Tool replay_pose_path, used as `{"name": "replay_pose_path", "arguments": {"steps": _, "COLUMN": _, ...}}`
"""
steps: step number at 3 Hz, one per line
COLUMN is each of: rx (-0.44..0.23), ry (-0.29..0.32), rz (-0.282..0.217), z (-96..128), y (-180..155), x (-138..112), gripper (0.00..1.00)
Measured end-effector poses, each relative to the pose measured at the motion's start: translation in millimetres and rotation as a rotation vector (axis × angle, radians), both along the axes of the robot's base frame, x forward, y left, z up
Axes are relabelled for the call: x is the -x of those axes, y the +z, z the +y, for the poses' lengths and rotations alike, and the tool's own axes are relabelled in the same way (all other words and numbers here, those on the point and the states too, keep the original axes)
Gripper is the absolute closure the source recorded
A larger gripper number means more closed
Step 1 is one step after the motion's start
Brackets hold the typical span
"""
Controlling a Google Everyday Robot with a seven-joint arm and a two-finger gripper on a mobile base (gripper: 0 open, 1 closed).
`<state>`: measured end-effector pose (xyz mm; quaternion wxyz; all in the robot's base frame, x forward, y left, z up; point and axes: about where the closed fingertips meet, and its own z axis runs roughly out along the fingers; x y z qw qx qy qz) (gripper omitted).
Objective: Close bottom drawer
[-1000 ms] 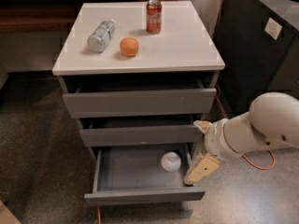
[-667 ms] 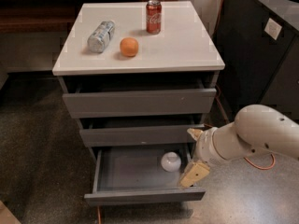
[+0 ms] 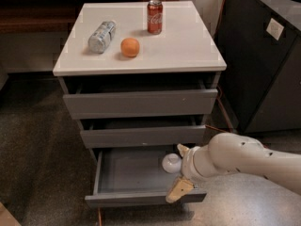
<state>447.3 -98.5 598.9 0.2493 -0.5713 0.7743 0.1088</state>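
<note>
fingers (image 3: 178,190) spread — 1 at right front corner of open bottom drawer (image 3: 131,174)

White arm (image 3: 256,160) stretched in low from the right, gripper out front

It comes in from the right edge near the bottom of the view and runs leftward, pretty much level with a slight downward slope; the forearm (image 3: 277,166) is a fat, smooth white shell that swells into a rounded bulge, then narrows to a ribbed white wrist (image 3: 194,165); the gripper (image 3: 174,173) sits at the far left end of all that, low and a bit right of centre; its two tan fingers (image 3: 179,190) are spread well apart, one short tip poking up and left above the wrist, the other longer one angled down and left below it; a white ball in the drawer shows between them.
</note>
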Motion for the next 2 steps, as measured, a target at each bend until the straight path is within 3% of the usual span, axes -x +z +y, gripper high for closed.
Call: {"name": "replay_pose_path", "arguments": {"steps": 2, "rx": -0.002, "ry": -0.013, "rz": -0.025, "z": 2.4, "y": -0.2, "x": -5.8, "gripper": 0.0}}
